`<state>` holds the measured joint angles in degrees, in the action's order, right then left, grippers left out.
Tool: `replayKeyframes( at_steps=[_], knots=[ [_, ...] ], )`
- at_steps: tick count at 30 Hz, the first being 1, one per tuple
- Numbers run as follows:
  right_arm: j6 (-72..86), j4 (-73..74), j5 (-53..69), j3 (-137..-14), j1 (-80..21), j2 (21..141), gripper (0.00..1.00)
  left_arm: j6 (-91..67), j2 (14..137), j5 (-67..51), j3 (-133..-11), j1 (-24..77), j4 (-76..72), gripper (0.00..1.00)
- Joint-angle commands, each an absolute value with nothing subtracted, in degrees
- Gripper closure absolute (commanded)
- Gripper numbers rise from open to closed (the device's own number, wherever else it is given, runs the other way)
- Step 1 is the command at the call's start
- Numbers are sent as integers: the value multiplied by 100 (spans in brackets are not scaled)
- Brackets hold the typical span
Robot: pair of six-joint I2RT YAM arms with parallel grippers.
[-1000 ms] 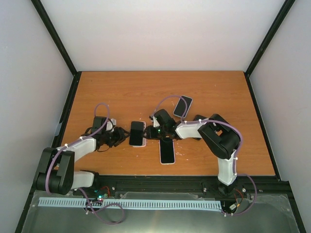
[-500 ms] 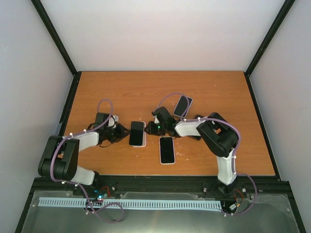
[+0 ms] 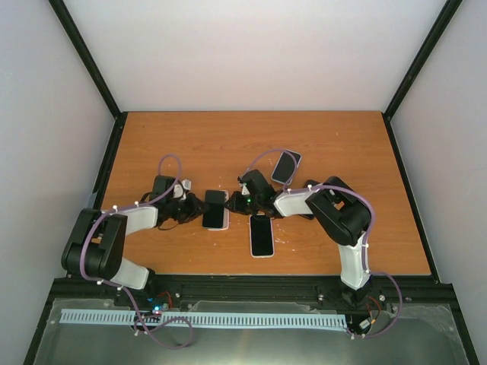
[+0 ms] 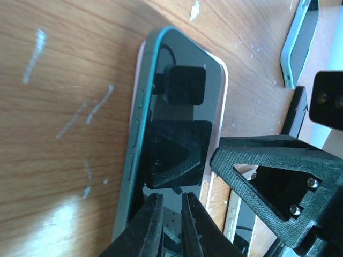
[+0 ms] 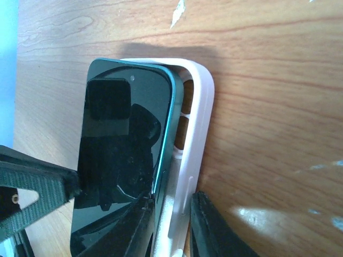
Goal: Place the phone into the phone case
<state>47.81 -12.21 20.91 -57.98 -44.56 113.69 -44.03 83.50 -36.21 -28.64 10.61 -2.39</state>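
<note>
Wooden desk (image 3: pixel 190 144) in view, and a spare handset (image 3: pixel 262 236) lies flat, screen up, toward the near edge. Further back a dark handset (image 3: pixel 286 166) sits tilted, well apart.

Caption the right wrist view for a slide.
Teal phone tilted, partly seated in the white case; right claw grips the case's side wall.

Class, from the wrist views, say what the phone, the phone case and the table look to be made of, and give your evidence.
The phone: glass front, glossy, mirroring dark shapes; teal rim, maybe metal. The phone case: pale, matte, probably soft plastic or silicone, with moulded cut-outs. The table: wood-grain surface, likely laminate, slight sheen.
</note>
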Motion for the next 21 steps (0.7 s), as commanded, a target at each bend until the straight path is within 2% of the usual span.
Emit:
replayKeyframes(
  at_steps=[1, 3, 9, 13, 21],
  knots=[
    [4894, -1333, 2146, -5731, -4528, 11469, 80, -4566, 8515, -3810, -3074, 1245, -566, 89],
    [4860, -1269, 2093, -5746, -4531, 11426, 81, -4588, 8515, -3818, -3097, 1281, -555, 88],
    [4759, -1135, 1932, -5646, -4534, 11210, 81, -4352, 8096, -3152, -3287, 1279, 156, 68],
    [4794, -1126, 1934, -5528, -4543, 11184, 80, -4147, 7942, -2668, -3418, 1268, 593, 58],
    [4864, -1250, 1988, -5364, -4603, 11218, 80, -3880, 8163, -2389, -3391, 1248, 802, 59]
  ],
)
